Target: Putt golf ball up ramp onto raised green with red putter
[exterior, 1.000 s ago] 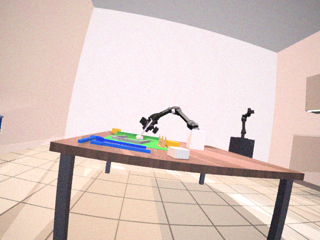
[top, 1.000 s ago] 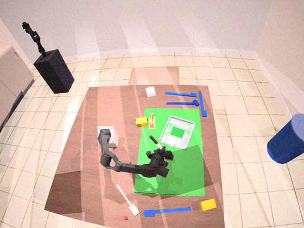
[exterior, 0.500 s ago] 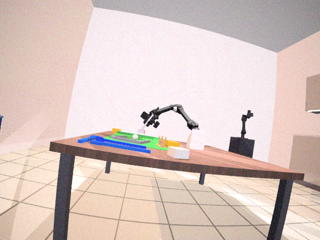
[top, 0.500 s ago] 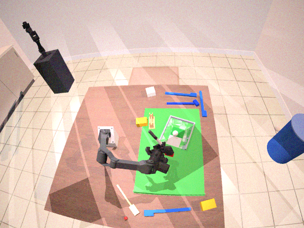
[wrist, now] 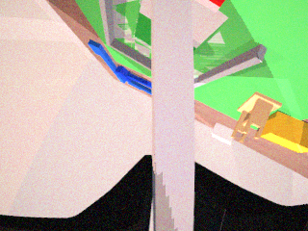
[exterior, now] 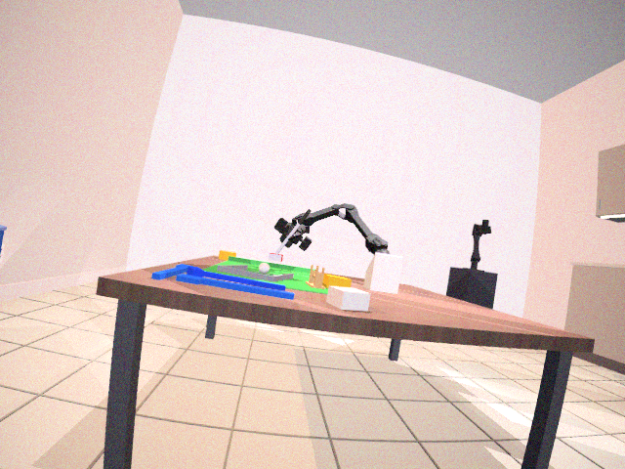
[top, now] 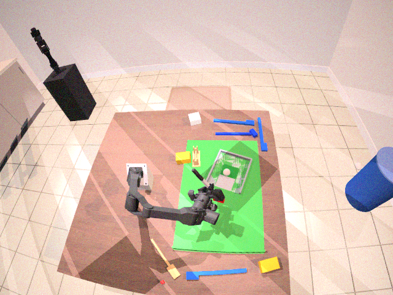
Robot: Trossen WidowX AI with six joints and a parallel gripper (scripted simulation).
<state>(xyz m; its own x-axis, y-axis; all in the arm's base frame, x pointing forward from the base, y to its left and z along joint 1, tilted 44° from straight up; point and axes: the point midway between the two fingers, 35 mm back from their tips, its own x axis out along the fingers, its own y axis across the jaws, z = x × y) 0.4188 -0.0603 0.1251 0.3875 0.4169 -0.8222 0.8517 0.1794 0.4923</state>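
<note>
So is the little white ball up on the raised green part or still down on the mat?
Up on it: the golf ball sits inside the raised green.

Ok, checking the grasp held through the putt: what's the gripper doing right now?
Gripper: shut on the putter, red head low by the ramp.

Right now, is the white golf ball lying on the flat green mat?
No, the golf ball sits inside the grey-framed raised green.
</note>
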